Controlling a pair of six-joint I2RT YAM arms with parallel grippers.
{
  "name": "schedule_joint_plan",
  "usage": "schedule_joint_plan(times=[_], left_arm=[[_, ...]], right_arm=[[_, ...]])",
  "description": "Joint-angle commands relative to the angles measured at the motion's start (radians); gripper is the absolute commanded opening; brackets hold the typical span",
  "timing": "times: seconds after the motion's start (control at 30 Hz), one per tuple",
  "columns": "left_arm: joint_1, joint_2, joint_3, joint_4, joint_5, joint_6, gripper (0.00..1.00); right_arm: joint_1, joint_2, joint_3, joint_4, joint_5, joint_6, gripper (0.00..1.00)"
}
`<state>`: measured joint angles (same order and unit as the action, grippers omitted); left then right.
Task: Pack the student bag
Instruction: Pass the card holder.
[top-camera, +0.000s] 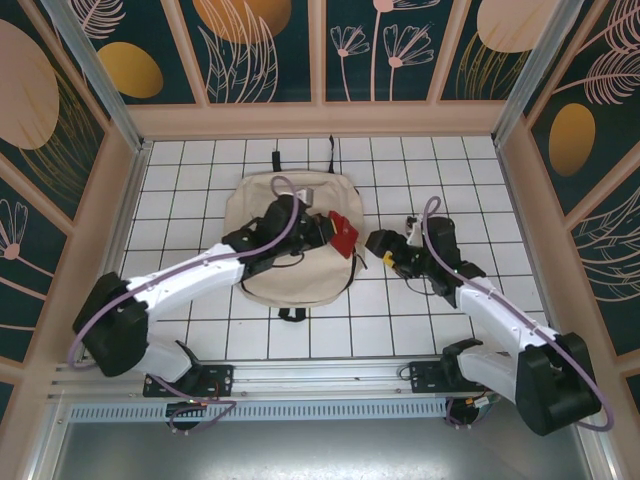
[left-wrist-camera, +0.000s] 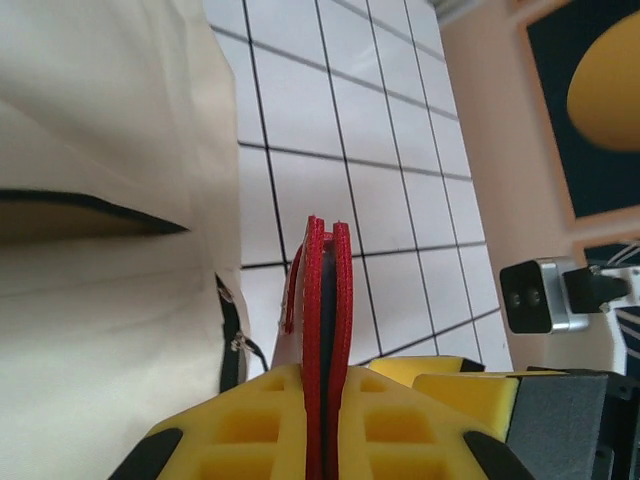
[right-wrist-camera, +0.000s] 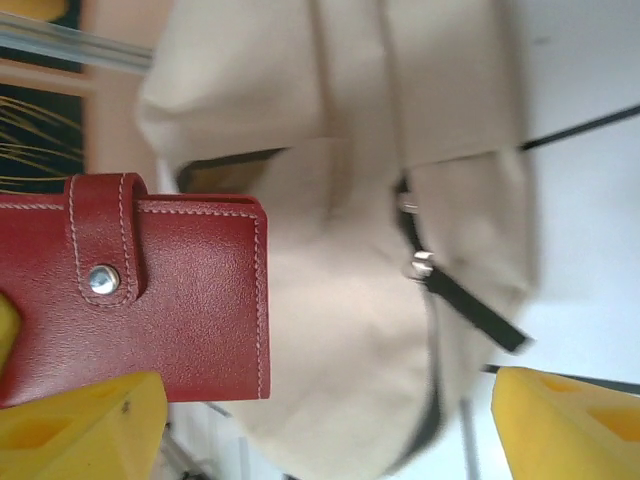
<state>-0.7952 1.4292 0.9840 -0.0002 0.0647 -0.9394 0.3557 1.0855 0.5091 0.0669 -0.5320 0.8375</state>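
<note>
You had the left end effector (left-wrist-camera: 327, 390) pinching a red wallet (left-wrist-camera: 326, 285) with the student bag (top-camera: 268, 200) beneath it, while the right end effector (top-camera: 380, 244) stood spread just right of the wallet.

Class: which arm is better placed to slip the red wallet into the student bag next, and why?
Left. The left arm has its jaws shut on the red wallet, held over the right side of the student bag. The right arm has its jaws open beside the bag, holding nothing.
</note>
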Motion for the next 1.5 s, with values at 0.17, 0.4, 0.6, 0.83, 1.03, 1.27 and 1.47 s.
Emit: schedule_joint_plan(times=[0.17,0.4,0.6,0.83,1.03,1.27,1.47], left_arm=[[0.097,-0.210,-0.158,0.084,0.049,-0.119,0.08],[0.190,-0.321,-0.250,0.219,0.203,-0.287,0.08],[0.235,-0.266,-0.236,0.347,0.377,-0.362,0.08],[0.276,-0.199,-0.215,0.433,0.449,-0.414,0.07],[0.311,-0.221,-0.241,0.438,0.427,-0.427,0.07],[0.327,-0.227,-0.262,0.454,0.445,-0.435,0.07],[0.330,-0.222,-0.274,0.464,0.447,-0.437,0.09]], right_arm=[[0.120,0.169,0.089,0.460,-0.194,0.161,0.90],[0.174,0.304,0.126,0.703,-0.232,0.303,0.90],[0.184,0.378,0.186,0.853,-0.298,0.430,0.86],[0.182,0.379,0.215,0.887,-0.309,0.512,0.75],[0.181,0.344,0.167,0.893,-0.281,0.539,0.65],[0.186,0.277,0.080,0.959,-0.179,0.561,0.39],[0.186,0.252,0.083,0.918,-0.147,0.538,0.14]])
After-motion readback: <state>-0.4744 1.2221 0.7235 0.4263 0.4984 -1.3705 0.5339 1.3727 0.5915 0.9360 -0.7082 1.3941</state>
